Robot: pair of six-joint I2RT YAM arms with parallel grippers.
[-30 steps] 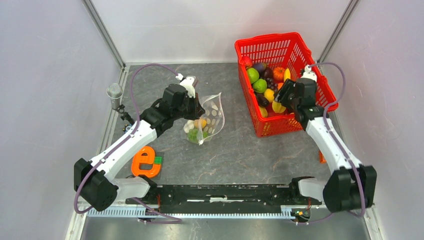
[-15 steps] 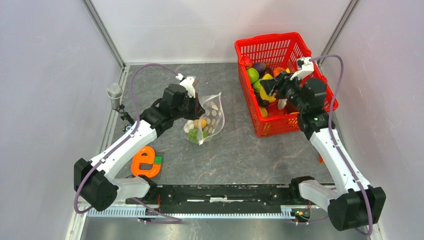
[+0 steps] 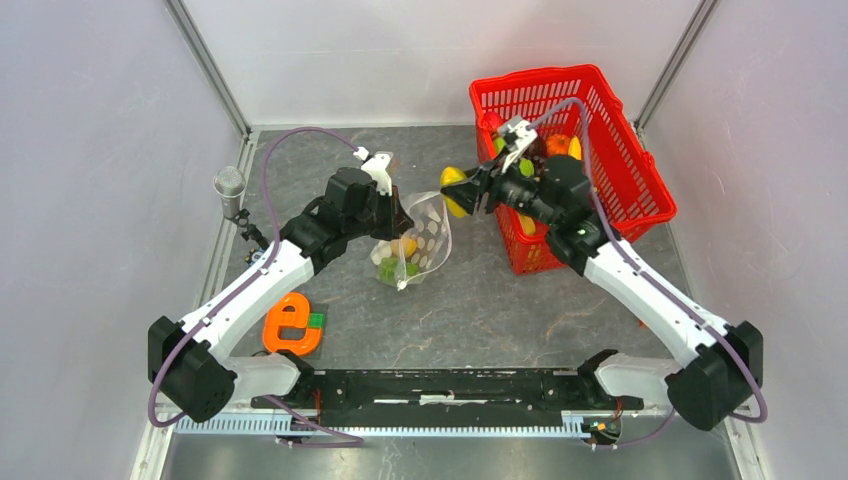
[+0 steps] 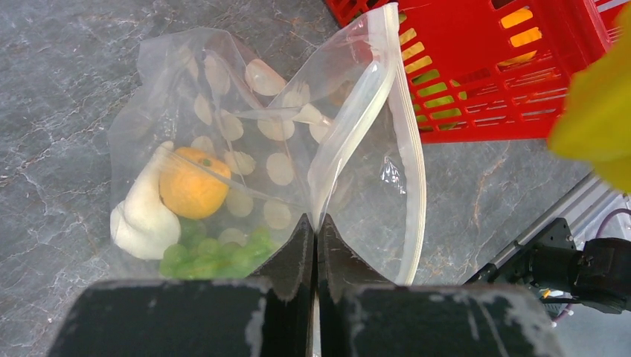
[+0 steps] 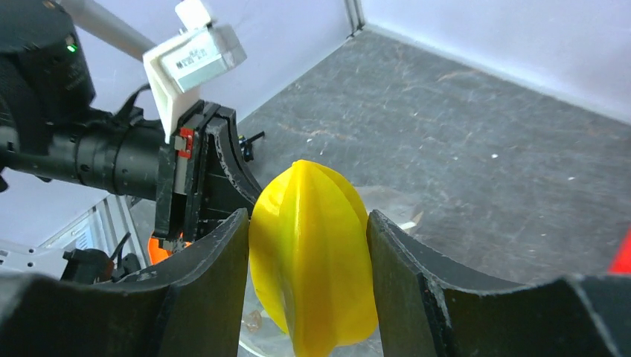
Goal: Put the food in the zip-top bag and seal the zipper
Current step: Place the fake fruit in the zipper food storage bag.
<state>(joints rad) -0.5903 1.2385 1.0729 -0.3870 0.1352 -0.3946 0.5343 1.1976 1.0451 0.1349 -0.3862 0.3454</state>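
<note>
The clear dotted zip-top bag (image 3: 415, 243) lies on the table with its mouth held up. My left gripper (image 3: 399, 213) is shut on the bag's mouth edge; in the left wrist view the gripper (image 4: 314, 223) pinches the whitish zipper strip (image 4: 357, 126). Inside the bag sit an orange fruit (image 4: 193, 183), a white piece (image 4: 141, 216) and green grapes (image 4: 216, 251). My right gripper (image 3: 462, 192) is shut on a yellow star fruit (image 5: 312, 253), held in the air just right of the bag's mouth. More food (image 3: 548, 150) lies in the red basket.
The red mesh basket (image 3: 620, 140) stands at the back right. A flat orange e-shaped toy (image 3: 290, 322) lies at the front left by my left arm. A grey cylinder (image 3: 229, 185) stands at the left edge.
My right gripper has lifted the yellow star fruit out of the basket and carried it left to beside the bag's mouth. My left gripper has kept holding the bag.
</note>
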